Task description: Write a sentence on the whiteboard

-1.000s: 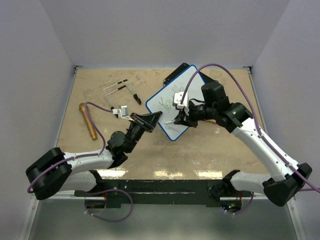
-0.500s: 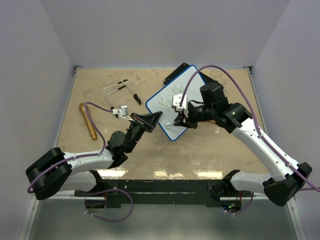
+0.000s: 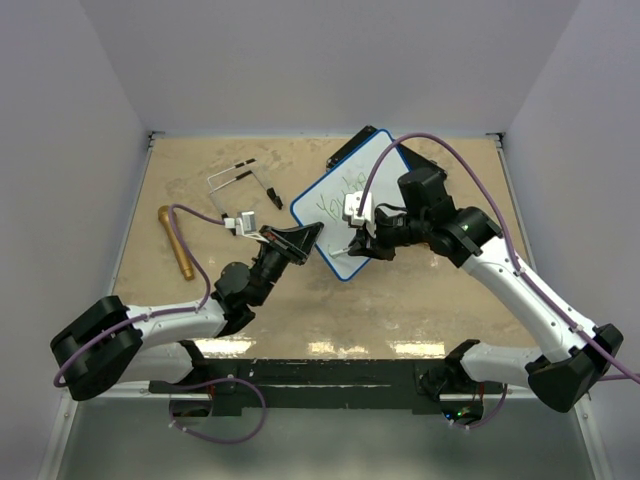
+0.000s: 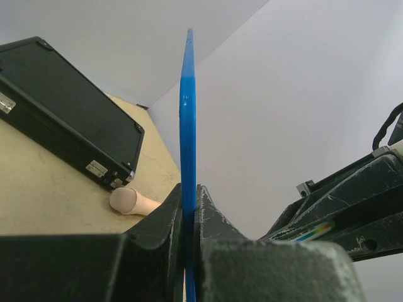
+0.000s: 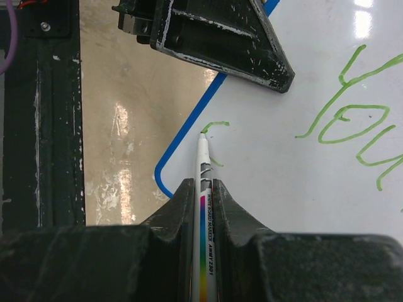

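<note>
Because the marker (image 5: 203, 162) tip touches the whiteboard (image 3: 380, 152) just inside its near rounded corner, the coming stroke turns on one thing: bare white surface lies ahead and to the right of the right gripper (image 5: 203, 195), while the blue rim is close on its left. The marker's long axis runs straight out from the jaws, which are clamped on its barrel. The sentence (image 5: 349, 119) sits farther across the board, green "You" legible. The right arm reaches in from the right, elbow raised, wrist angled down. The left gripper (image 4: 189, 211), arm low and outstretched, pinches the board's blue rim, steadying it.
</note>
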